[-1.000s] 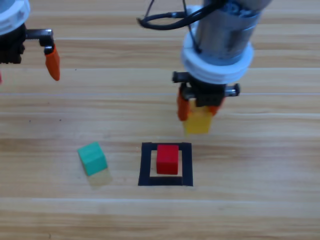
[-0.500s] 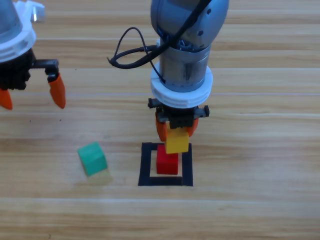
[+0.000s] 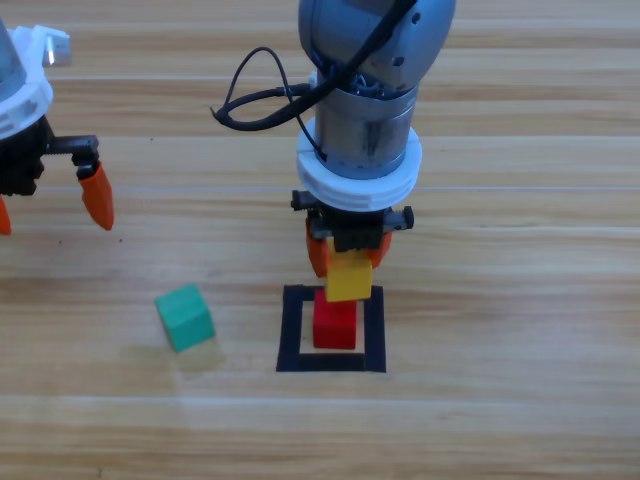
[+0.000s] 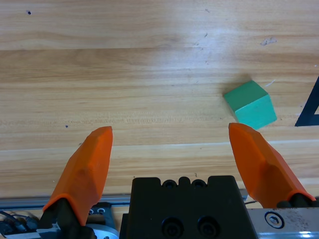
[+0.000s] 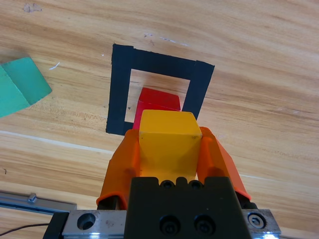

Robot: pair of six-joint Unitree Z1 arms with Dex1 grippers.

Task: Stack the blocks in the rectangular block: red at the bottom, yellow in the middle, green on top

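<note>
The red cube (image 3: 334,326) (image 5: 158,100) sits inside the dark tape square (image 3: 291,330) (image 5: 120,89) at the table's middle. Directly above it hangs the yellow cube (image 3: 350,279) (image 5: 168,142), with my right gripper (image 3: 348,258) (image 5: 168,149) shut on it; whether yellow touches red I cannot tell. The teal-green cube (image 3: 184,317) (image 4: 249,104) (image 5: 19,85) lies on the wood to the left of the square. My left gripper (image 3: 48,204) (image 4: 174,149) hovers open at the far left, above and left of the green cube, nothing between its jaws.
Only the bare wooden table (image 3: 520,330) surrounds the tape square. The right arm's black cable (image 3: 250,100) loops out to the left of its wrist.
My right gripper carried the yellow cube left and toward the front until it hung over the red cube, then barely moved. The left gripper drifted slightly left.
</note>
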